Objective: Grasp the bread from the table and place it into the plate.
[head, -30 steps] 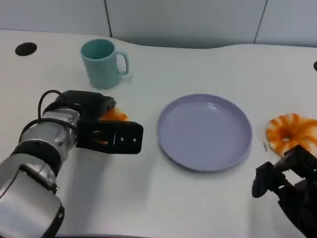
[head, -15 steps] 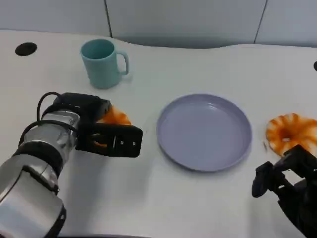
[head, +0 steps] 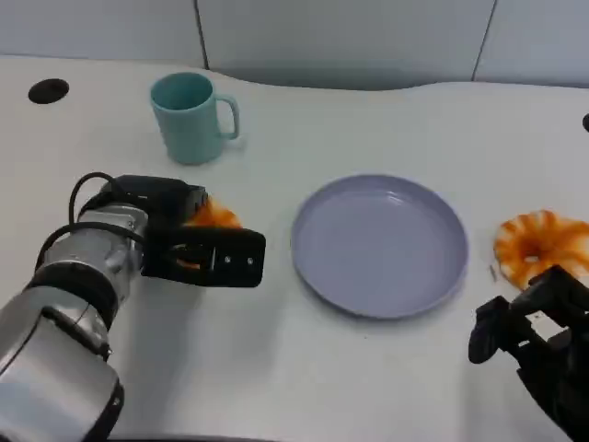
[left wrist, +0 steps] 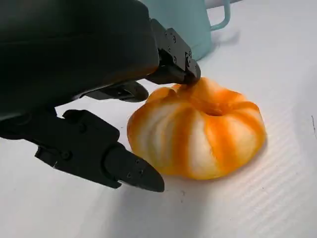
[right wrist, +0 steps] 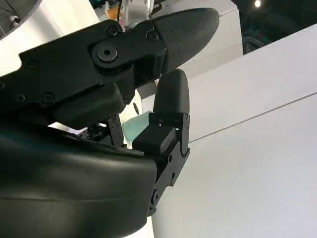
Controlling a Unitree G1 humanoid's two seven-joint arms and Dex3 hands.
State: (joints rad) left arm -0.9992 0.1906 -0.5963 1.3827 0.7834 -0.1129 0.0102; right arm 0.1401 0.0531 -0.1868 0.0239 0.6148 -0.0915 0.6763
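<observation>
Orange-striped bread [left wrist: 198, 131] sits on the desk near its left edge, below the mug [head: 191, 117], and my left hand [head: 198, 244] has barely shifted, its spread fingers [left wrist: 126, 171] bracketing it, one touching, so closing comes before the plate [head: 380, 244]

From where I'm driving, the plate [head: 380, 245] sits mid-table with one bread [head: 211, 216] off to its left under my left hand [head: 198, 244], the mug [head: 190, 117] behind that, and another bread [head: 541, 245] right of the plate just beyond my right hand [head: 534, 345].
</observation>
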